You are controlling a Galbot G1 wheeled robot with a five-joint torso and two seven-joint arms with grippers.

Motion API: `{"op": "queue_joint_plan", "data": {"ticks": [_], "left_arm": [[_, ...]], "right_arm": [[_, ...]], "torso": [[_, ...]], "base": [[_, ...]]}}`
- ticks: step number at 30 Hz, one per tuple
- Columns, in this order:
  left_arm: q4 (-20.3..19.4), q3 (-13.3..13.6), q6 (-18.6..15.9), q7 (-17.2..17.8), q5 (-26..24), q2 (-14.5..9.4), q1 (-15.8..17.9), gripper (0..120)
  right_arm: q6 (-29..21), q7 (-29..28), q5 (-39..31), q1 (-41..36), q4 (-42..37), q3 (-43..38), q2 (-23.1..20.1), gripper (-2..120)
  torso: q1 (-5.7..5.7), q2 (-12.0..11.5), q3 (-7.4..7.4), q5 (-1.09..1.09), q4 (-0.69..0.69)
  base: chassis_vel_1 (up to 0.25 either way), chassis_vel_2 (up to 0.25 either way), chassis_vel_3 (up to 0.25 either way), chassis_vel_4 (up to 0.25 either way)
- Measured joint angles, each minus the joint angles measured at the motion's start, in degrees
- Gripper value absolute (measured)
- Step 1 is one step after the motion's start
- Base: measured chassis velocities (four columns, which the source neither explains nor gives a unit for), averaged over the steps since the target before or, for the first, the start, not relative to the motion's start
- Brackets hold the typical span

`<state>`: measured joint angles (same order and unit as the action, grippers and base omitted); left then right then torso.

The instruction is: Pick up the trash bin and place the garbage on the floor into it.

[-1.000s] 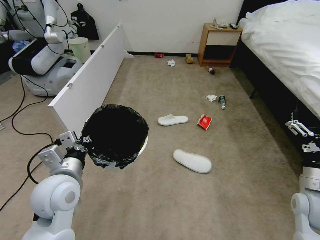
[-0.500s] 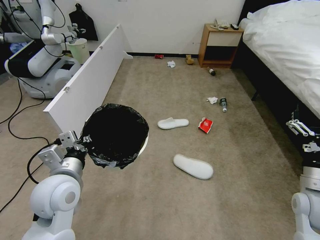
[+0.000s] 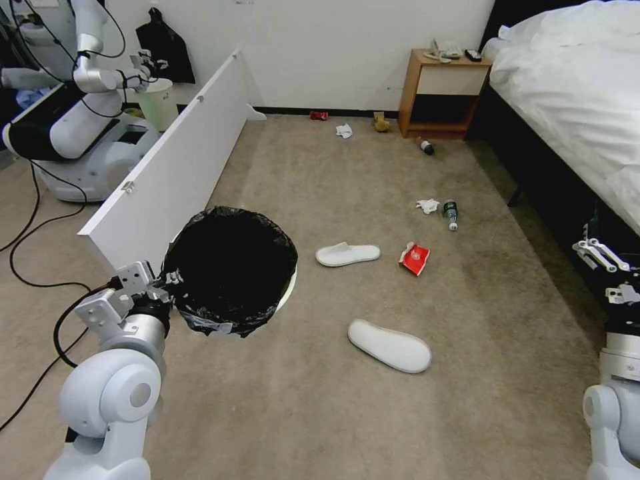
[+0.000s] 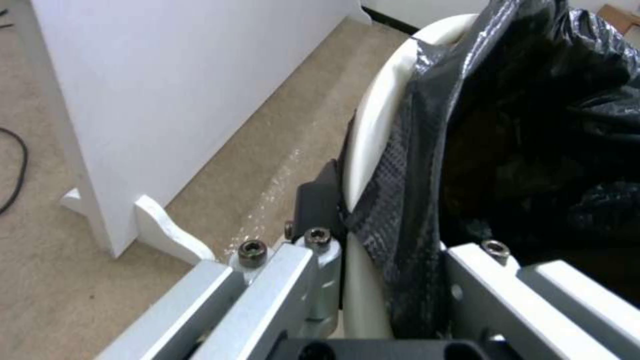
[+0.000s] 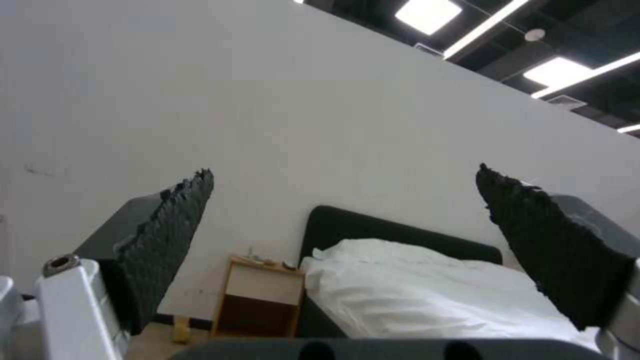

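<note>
1. The left gripper (image 3: 162, 285) sits in the lower left of the head view, clamped on the rim of the trash bin (image 3: 230, 270), one finger outside the white wall and the other inside against the black liner.
2. In the left wrist view, the left gripper (image 4: 390, 280) has the bin's white rim (image 4: 373, 115) and the folded black bag pinched between its jaws.
3. The trash bin is held above the floor (image 3: 373, 400), its open mouth facing up, just beside the end of a white panel (image 3: 173, 167) that runs toward the upper right.
4. The right gripper (image 3: 610, 270) hangs at the right edge of the head view, beside the dark bed frame (image 3: 533, 167); it holds nothing.
5. In the right wrist view, the right gripper (image 5: 343, 200) has its two ridged black pads spread wide apart, with a wall, a nightstand (image 5: 260, 295) and a bed behind them.
6. The garbage lies scattered on the carpet: a near slipper (image 3: 389, 345) at lower centre and a far slipper (image 3: 347, 254) just right of the bin.
7. A red-white wrapper (image 3: 414, 258) lies right of the far slipper.
8. Higher up, a crumpled tissue (image 3: 427, 205) lies just beside a plastic bottle (image 3: 451, 214).
9. Near the far wall are a red can (image 3: 319, 115), another tissue (image 3: 344, 131), a tan crumpled paper (image 3: 381, 122) and a second bottle (image 3: 425, 145) by the nightstand (image 3: 443, 93).
</note>
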<state>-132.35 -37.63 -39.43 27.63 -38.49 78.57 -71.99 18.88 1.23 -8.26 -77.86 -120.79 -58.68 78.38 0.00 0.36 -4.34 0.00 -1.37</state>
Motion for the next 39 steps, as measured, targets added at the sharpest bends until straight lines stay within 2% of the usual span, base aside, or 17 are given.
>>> {"op": "queue_joint_plan", "data": {"ticks": [39], "left_arm": [[1.1, 0.5, 0.0, -0.1, 0.3, 0.4, 1.0, 4]], "right_arm": [[1.0, 0.3, -0.5, 0.6, 1.4, 0.0, -0.3, 100]], "torso": [[0.0, 0.0, 0.0, 0.0, 0.0]], "base": [[-0.064, 0.065, 0.065, -0.061]]}}
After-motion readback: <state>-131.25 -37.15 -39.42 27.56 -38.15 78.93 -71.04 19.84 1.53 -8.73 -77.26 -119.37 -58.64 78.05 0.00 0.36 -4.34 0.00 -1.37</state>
